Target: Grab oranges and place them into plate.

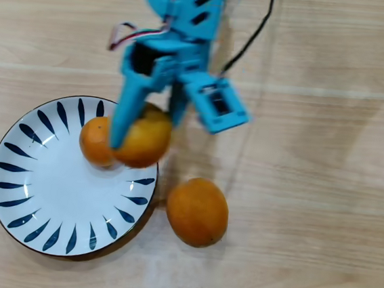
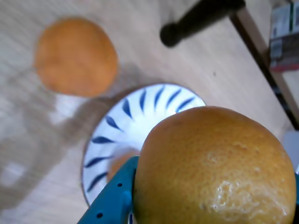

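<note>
My blue gripper (image 1: 144, 136) is shut on the yellower small orange (image 1: 145, 138) and holds it above the upper right rim of the white plate (image 1: 37, 197) with dark blue leaf strokes. The small deep orange (image 1: 94, 141) lies in the plate, right next to the held one. The large orange (image 1: 197, 211) rests on the table just right of the plate. In the wrist view the held orange (image 2: 215, 168) fills the foreground beside a blue finger (image 2: 110, 203), with the plate (image 2: 140, 116) below and the large orange (image 2: 74, 56) beyond it.
A black cable (image 1: 253, 34) runs from the arm across the wooden table at the top. In the wrist view a dark rod-like object (image 2: 201, 18) and the table's edge (image 2: 266, 60) show at the upper right.
</note>
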Action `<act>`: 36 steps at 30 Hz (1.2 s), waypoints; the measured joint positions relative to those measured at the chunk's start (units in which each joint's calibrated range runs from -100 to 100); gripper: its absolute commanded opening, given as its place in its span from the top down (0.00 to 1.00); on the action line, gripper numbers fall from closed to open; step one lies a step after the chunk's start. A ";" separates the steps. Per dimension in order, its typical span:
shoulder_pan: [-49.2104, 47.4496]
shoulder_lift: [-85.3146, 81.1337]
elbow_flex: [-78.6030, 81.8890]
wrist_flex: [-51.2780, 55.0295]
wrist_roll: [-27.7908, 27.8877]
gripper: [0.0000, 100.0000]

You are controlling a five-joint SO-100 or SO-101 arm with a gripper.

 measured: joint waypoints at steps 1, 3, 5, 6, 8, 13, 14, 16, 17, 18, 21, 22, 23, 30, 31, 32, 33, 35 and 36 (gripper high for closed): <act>2.20 0.00 0.35 -0.60 0.57 0.75; 5.66 1.18 0.35 -2.76 1.72 0.75; 8.19 3.72 0.27 -5.25 2.45 0.76; 9.03 5.59 0.27 -6.63 2.61 0.76; 10.05 10.07 0.44 -9.39 2.66 0.76; 11.14 20.48 0.35 -16.02 2.66 0.75; 11.14 22.43 0.35 -16.71 2.66 0.75; 11.23 25.22 -0.97 -17.48 2.66 0.74; 11.23 26.41 -2.12 -17.57 2.66 0.71; 11.14 27.25 -3.01 -17.57 2.35 0.68; 11.14 27.68 -4.16 -17.14 1.62 0.64; 11.14 27.76 -4.34 -16.80 1.88 0.65; 11.14 27.76 -4.43 -16.62 1.77 0.65; 11.23 27.59 -4.78 -14.21 1.36 0.68; 11.23 27.17 -4.78 -12.75 1.36 0.71; 11.23 26.32 -4.87 -11.20 1.36 0.76; 11.23 25.22 -4.87 -9.47 1.36 0.82; 11.23 22.43 -4.87 -5.94 1.36 0.93; 11.14 20.74 -4.87 -4.22 1.36 0.98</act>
